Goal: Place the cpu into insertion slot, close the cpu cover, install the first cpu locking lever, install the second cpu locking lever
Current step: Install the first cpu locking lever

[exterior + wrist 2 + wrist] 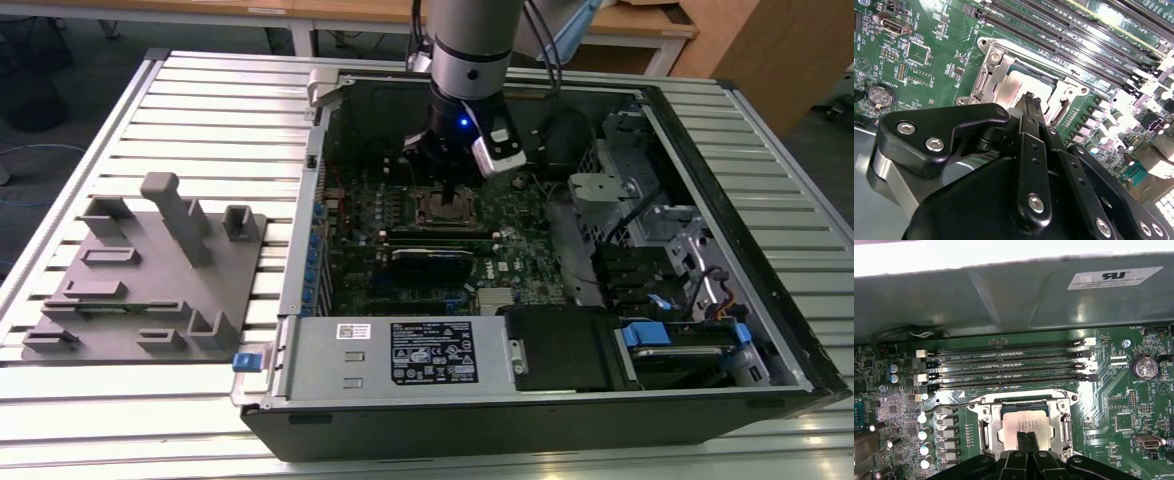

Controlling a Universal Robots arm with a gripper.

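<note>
Cpu (1021, 421) seated in insertion slot (1020, 403), toward the far part of the board. Silver cpu cover (989, 429) lies flat round its edges. Fingers (1022, 442) pinched narrow over the chip's top, gripping nothing. Long card slots (1004, 365) crowd one edge of the frame; a thin wire lever (949, 406) juts beside it. White printed label (1114, 277) on the grey case wall. Open case (747, 330) stands on a slatted surface (214, 110).

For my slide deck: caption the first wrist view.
Gripper, fingers together, poised over the cpu framed by the lowered cpu cover, beside the memory slots.
</note>
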